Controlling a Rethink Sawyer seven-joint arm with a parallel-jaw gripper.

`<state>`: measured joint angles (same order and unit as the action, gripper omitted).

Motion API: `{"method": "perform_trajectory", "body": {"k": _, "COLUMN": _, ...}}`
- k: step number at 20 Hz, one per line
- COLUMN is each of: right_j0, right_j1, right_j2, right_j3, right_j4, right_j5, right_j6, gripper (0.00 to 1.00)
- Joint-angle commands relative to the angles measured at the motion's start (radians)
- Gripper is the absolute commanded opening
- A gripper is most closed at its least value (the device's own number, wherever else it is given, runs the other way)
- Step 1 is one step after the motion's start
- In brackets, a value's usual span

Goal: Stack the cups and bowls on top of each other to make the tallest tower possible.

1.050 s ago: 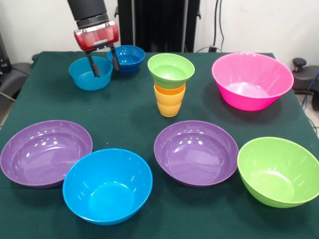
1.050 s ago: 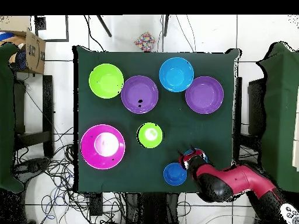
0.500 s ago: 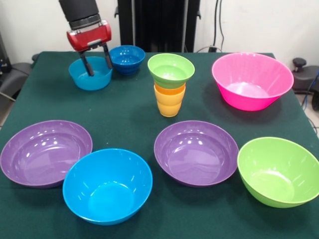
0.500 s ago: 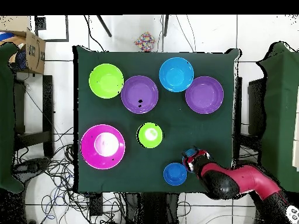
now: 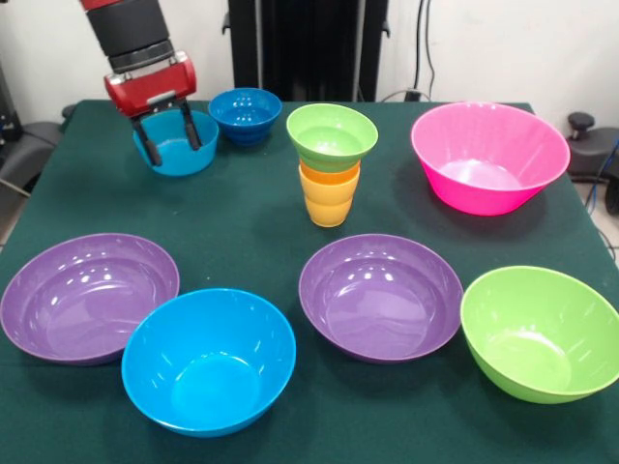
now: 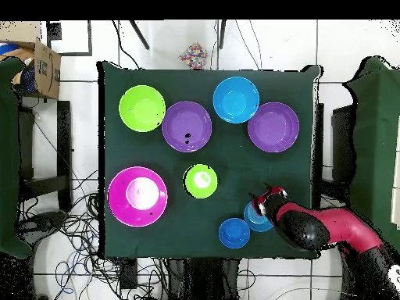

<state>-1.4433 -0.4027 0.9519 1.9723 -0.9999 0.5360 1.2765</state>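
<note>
- Far left of the green worktop: purple bowl, upright, empty, at the front edge.
- Above it, at the back-left: gripper on the red-and-black arm, fingers spread apart, both just in front of the near wall of the lt blue bowl. Whether they press on the rim can't be told; the bowl looks to sit on the cloth.
- Overhead view: gripper sits over the lt blue bowl, arm coming in from the worktop's edge.
- Just right of that bowl: dk blue bowl, small, close beside it; touching or apart unclear. Overhead it shows at.
- Front, left of centre: big blue bowl, its rim overlapping the purple bowl's in the view.
- Centre: tower, i.e. yellow cup at the bottom, orange cup nested in it, small green bowl on top, upright. From overhead only the green bowl shows.
- Right of centre, front: 2nd purple bowl.
- Back right: pink bowl, well apart from the tower.
- Far right, front: big green bowl, just beside the 2nd purple bowl.
</note>
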Motion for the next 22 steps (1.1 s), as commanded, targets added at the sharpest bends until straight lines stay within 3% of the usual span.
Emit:
{"method": "perform_trajectory", "body": {"k": 1, "right_j0": 0.033, "right_j1": 0.063, "right_j2": 0.031, "right_j3": -0.150, "right_j4": 0.009, "right_j5": 0.139, "right_j6": -0.423, "gripper": 1.00}}
{"method": "perform_trajectory", "body": {"k": 13, "right_j0": 0.007, "right_j1": 0.159, "right_j2": -0.012, "right_j3": -0.252, "right_j4": 0.006, "right_j5": 0.181, "right_j6": -0.612, "gripper": 1.00}}
{"method": "perform_trajectory", "body": {"k": 22, "right_j0": -0.025, "right_j1": 0.125, "right_j2": -0.026, "right_j3": -0.209, "right_j4": 0.051, "right_j5": 0.227, "right_j6": -0.661, "gripper": 1.00}}
